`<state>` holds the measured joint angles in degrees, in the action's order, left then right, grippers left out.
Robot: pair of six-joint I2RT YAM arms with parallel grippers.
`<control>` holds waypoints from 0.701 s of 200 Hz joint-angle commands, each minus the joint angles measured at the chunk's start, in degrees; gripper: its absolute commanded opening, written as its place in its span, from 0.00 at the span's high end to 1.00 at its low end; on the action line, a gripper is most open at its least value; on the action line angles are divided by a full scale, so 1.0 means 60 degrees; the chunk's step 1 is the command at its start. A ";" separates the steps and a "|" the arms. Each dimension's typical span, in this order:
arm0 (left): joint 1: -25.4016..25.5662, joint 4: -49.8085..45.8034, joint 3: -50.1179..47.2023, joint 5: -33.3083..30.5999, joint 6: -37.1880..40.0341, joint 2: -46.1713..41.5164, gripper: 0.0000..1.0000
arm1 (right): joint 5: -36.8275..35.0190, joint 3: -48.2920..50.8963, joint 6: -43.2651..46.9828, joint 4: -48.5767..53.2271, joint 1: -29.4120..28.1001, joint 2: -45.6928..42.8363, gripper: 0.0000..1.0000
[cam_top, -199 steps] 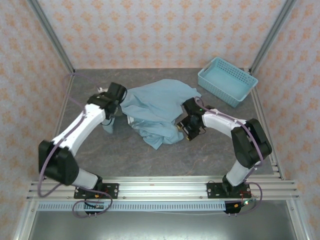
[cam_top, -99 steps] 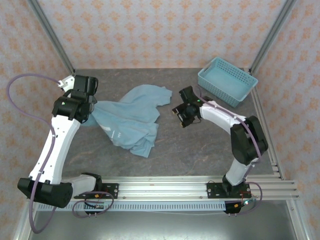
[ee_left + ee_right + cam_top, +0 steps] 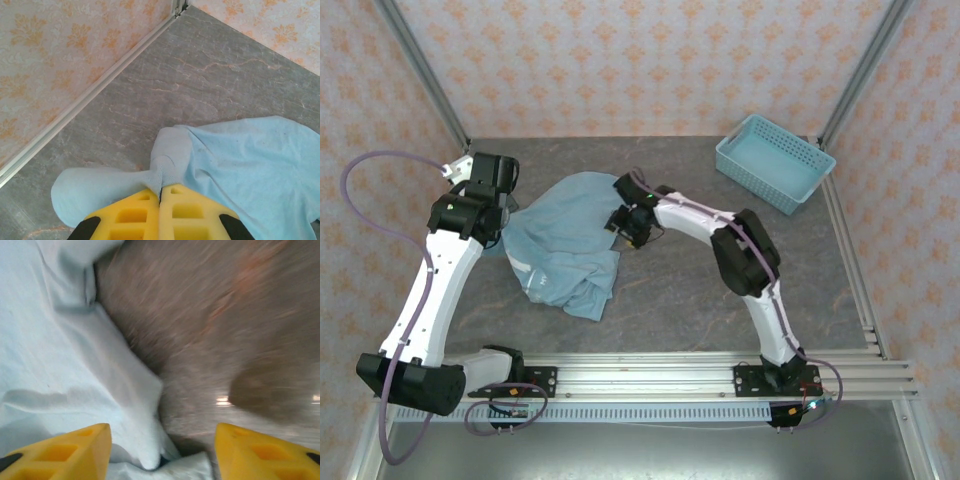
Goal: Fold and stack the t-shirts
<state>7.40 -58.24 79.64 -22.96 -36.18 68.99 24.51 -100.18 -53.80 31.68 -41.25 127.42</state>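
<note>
The light teal-blue t-shirt (image 3: 565,245) lies crumpled on the grey table, left of centre. My left gripper (image 3: 506,225) is at its left edge. In the left wrist view its yellow fingers (image 3: 130,215) are shut on a bunched fold of the t-shirt (image 3: 240,170), with cloth spreading to both sides. My right gripper (image 3: 625,225) sits at the shirt's upper right edge. In the right wrist view the right gripper (image 3: 162,450) is open, and a loose edge of the t-shirt (image 3: 60,355) lies between its fingers, ungripped; that view is motion-blurred.
A rigid light-blue lattice basket (image 3: 775,162) stands at the back right corner. Metal frame posts and patterned walls close in the table on three sides; the wall rail (image 3: 85,97) runs just left of the left gripper. Bare table (image 3: 720,290) lies to the right and front.
The right gripper has swung left, from right of the shirt to its upper right edge. The left gripper moved back-left with the shirt a second ago and has since held almost still.
</note>
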 commanded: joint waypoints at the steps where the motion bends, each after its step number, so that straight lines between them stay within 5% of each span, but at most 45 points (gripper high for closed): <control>1: -0.0021 -0.0083 -0.0074 -0.0008 -0.0096 -0.0218 1.00 | -0.0063 -0.0499 0.0280 0.0364 -0.0053 0.0643 0.49; 20: -0.0028 -0.0042 -0.0103 0.0121 -0.0051 -0.0260 1.00 | -0.0296 -0.0970 0.0415 0.0401 -0.0053 0.1084 0.60; 54: -0.0026 0.0185 -0.0239 0.0577 0.0132 -0.0480 1.00 | -0.1334 -0.1642 0.0822 0.1095 0.0107 0.1105 1.00; 92: -0.0027 0.1065 -0.0573 0.2238 0.0376 -0.0982 1.00 | -0.3528 0.0140 0.1213 0.1469 0.0582 -0.1760 1.00; 140: 0.0073 0.2023 -0.1046 0.3705 -0.0068 -0.1684 1.00 | -0.4717 0.1536 0.2372 0.2186 0.2070 -0.5464 1.00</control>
<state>7.40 -51.20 74.39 -5.89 -35.27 61.25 4.71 -91.72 -44.91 40.82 -33.28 104.68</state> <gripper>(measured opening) 0.046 0.039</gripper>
